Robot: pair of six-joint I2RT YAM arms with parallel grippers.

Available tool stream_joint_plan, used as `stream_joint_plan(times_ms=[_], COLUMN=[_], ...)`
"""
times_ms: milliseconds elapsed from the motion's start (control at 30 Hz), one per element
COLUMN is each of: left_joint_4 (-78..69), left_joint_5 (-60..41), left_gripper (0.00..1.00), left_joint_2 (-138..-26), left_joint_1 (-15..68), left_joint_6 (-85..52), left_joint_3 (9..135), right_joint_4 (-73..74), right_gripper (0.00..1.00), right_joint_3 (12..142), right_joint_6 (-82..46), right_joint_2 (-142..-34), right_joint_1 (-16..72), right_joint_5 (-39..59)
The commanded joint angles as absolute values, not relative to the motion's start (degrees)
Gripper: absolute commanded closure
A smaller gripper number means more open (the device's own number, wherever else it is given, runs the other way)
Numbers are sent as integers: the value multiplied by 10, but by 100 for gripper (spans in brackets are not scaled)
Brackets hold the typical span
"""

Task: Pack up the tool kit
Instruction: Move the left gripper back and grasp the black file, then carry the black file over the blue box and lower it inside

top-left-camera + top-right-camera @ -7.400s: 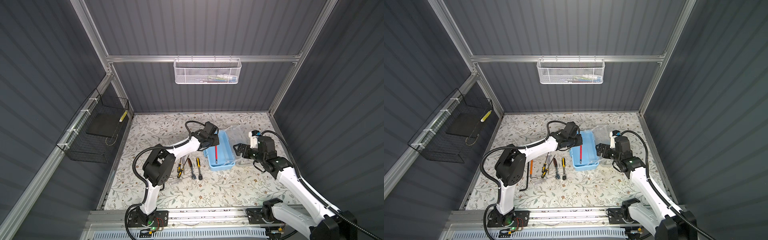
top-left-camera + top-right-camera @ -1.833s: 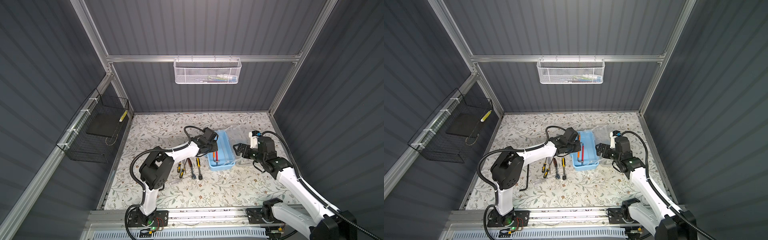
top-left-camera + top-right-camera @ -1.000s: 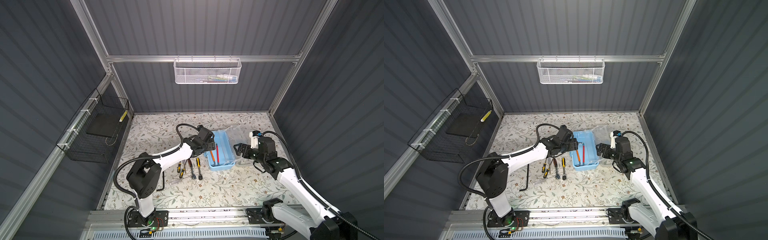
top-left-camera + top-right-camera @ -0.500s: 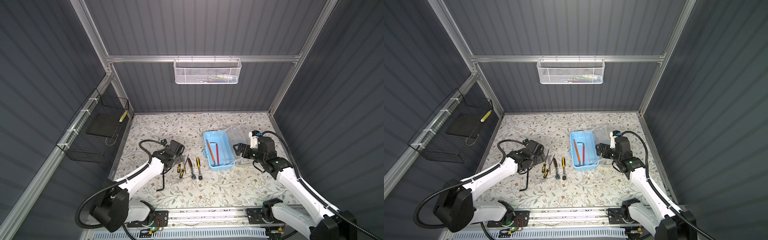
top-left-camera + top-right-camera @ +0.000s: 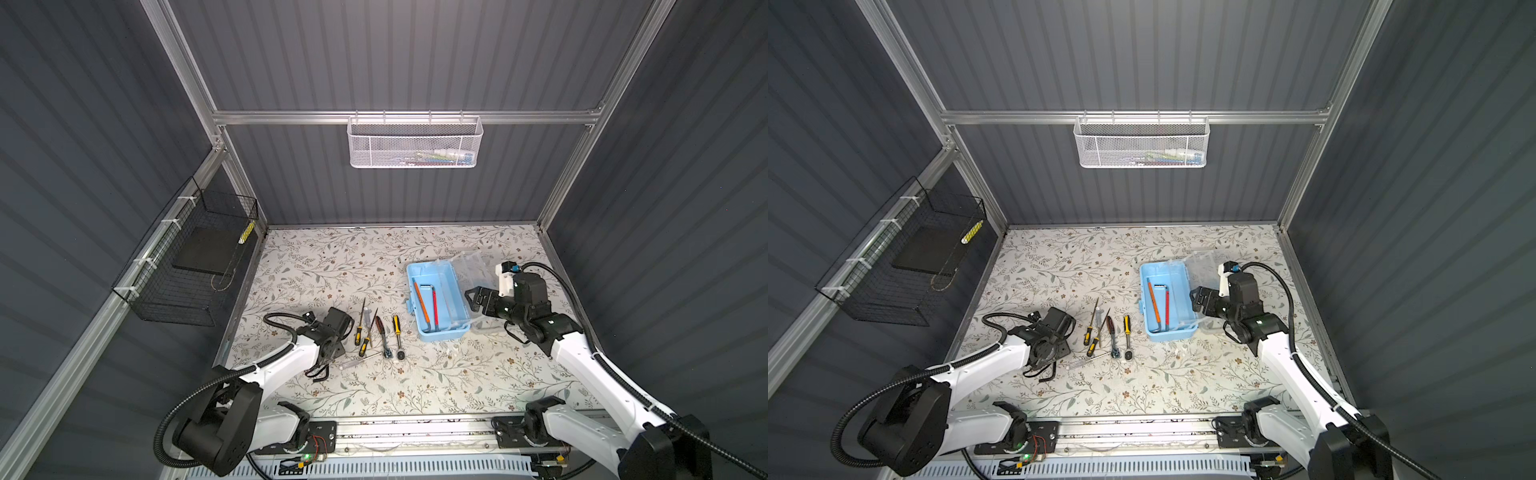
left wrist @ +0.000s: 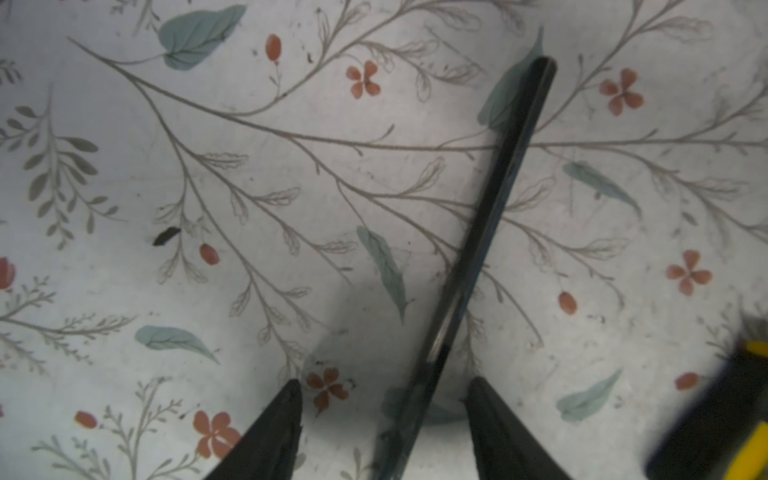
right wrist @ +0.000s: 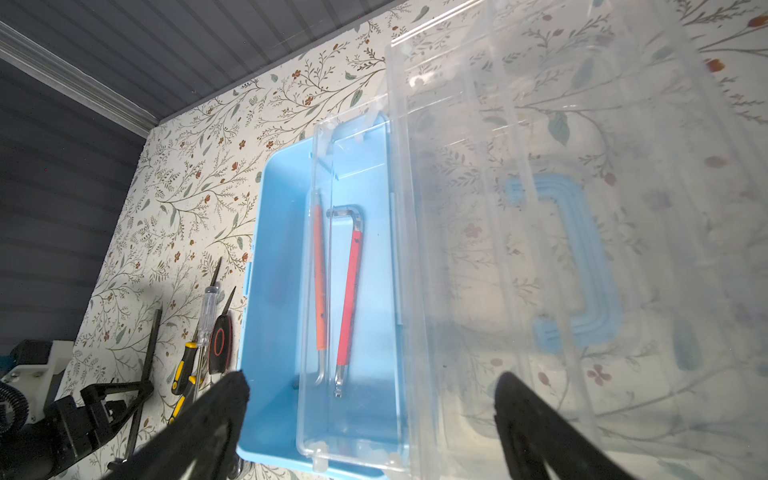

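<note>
At the left end of the tool row (image 5: 378,332), the left gripper (image 6: 382,395) straddles the black hex key (image 6: 478,249), jaws spread, not pinching. Likely next: close, lift, carry it to the blue box (image 5: 438,303) beside the spread right gripper (image 7: 372,382), 2 tools (image 5: 434,305) inside. The key's long arm runs front-to-back, bend toward the robot.

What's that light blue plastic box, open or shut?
Open. The light blue rectangular plastic box has its clear plastic lid swung back beside it; red-sleeved hex keys show inside.
</note>
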State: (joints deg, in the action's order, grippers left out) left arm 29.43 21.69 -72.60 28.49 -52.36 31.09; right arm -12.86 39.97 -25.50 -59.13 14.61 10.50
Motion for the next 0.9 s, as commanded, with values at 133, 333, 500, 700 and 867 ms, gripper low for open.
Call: stream_joint_plan(times_ms=[133,333,500,700,867], left_joint_4=[265,234,213,208,236], left_joint_5=[182,162,147,141,155], left_gripper=[59,81,93,99,100], left_joint_2=[-742,-762,-774,-767,-733], left_joint_1=[282,281,281,282,282], left_joint_6=[-511,-493,-470,-444,-426], left_joint_3=[293,286,294,307,323], right_joint_4=[-128,-128,-132,-133,-133], right_gripper=[6,6,6,6,6], right_joint_3=[401,401,403,404,403], right_joint_6=[-258,-258,-258,-258,-260], right_joint_2=[-593,-592,-592,-591,-592], right_joint_1=[146,146,146,146,146], right_joint_5=[100,96,94,93,93])
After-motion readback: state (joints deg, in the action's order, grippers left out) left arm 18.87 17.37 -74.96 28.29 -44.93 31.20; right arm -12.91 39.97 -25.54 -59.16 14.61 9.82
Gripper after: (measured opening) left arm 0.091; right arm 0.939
